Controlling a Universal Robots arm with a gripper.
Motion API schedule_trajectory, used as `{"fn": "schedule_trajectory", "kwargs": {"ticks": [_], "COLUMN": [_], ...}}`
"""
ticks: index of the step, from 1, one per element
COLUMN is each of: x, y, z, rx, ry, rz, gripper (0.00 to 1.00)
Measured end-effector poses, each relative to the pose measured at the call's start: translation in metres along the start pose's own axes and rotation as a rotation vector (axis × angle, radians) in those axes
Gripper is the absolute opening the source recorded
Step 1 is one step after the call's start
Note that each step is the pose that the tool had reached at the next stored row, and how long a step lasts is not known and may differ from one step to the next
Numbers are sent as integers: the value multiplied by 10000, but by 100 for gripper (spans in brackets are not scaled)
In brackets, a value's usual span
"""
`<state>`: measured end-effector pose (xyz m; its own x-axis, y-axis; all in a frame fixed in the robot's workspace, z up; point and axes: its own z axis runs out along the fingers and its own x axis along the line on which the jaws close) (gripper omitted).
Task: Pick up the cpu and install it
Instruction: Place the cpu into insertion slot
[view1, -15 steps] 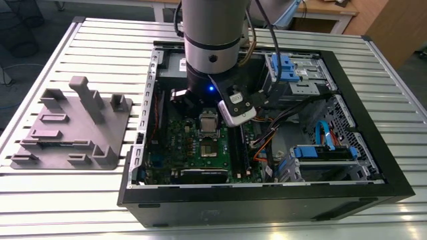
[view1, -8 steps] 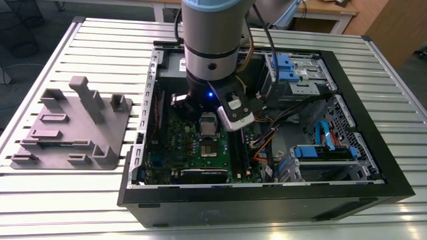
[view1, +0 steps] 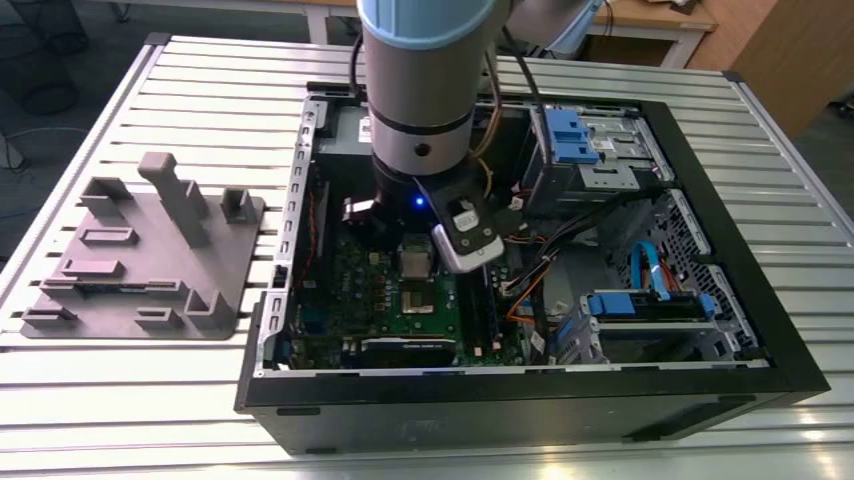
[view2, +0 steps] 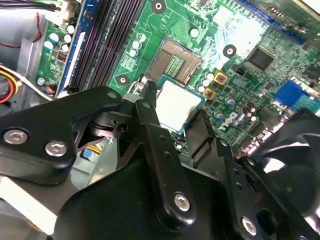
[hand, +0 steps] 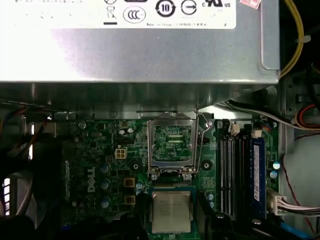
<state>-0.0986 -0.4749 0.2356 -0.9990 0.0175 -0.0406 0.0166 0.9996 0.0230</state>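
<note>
1. Arm (view1: 420, 80) reaches down into the open computer case (view1: 534, 400), which stands on the slatted desk (view1: 200, 90). The tool (view1: 447, 250) is low over the green circuit board (view1: 400, 300).
2. Tool state, second wrist view: the two black fingers (view2: 148, 102) are pressed against opposite edges of the cpu (view2: 176, 102), pinching it.
3. The cpu sits between the fingertips, silver top up, flat over the board. The first wrist view shows the same chip (hand: 171, 212) in the same place between the fingers.
4. The socket (hand: 172, 142) lies just ahead of the tool with its contacts bare inside the metal frame. The cpu is just beside the socket, not in it.
5. Memory slots (hand: 232, 170) run along one side of the tool. The silver power supply box (hand: 140, 50) lies beyond the socket.
6. A grey tray (view1: 147, 260) with upright posts rests on the desk outside the case, well apart from the tool.
</note>
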Motion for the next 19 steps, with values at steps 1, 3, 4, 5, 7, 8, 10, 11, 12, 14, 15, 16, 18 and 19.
{"fn": "schedule_trajectory", "kwargs": {"ticks": [1, 3, 4, 5, 7, 8, 10, 11, 12, 14, 15, 16, 18, 19], "x": [1, 2, 2, 3, 4, 5, 6, 6, 6, 6, 7, 7, 8, 9], "y": [-4, -16, -26, -35, -50, -57, -70, -80, -91, -116, -126, -135, -147, -150], "z": [18, 52, 69, 86, 122, 139, 170, 181, 192, 208, 218, 232, 262, 270], "rx": [0, 2, 3, 2, -1, 0, 2, 2, 1, 1, 1, 1, -1, -1], "ry": [0, 1, 1, 1, 0, 0, 1, 1, 0, 1, 1, 0, 0, -1], "rz": [1, 0, 0, -1, 0, 0, 0, -1, 0, 0, 0, 0, 1, 1], "gripper": [47, 47, 47, 47, 47, 47, 47, 47, 47, 47, 47, 47, 47, 47]}}
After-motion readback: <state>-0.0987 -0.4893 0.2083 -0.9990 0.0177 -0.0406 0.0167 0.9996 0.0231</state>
